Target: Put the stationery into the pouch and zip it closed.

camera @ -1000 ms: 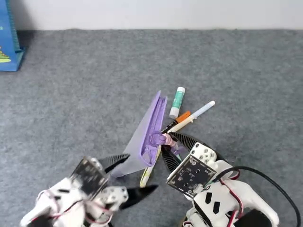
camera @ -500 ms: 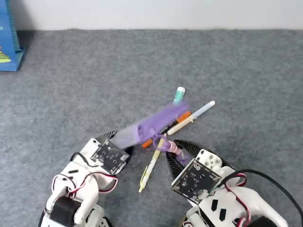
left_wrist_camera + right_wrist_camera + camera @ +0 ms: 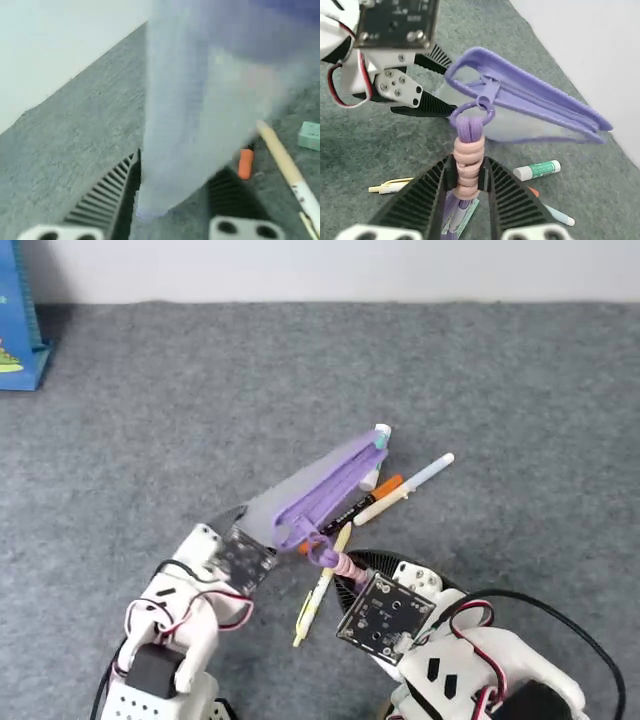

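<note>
The left hand [image 3: 175,192] is open around the lower edge of the pouch [image 3: 320,495], and the right hand [image 3: 467,180] pinches its zipper cord [image 3: 468,150]. The pouch hangs between them over the pens [image 3: 400,490] on the carpet [image 3: 150,420]. Opening seems to be the step in hand; the next move probably calls for pulling the cord along the zip.

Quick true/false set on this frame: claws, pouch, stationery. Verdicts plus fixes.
1. The right claw is shut on the zipper cord. True.
2. The glue stick is inside the pouch. False: it lies on the carpet, outside it.
3. The left claw is open around one end of the pouch. True.
4. The yellow pen is in a claw. False: it lies loose on the carpet.
</note>
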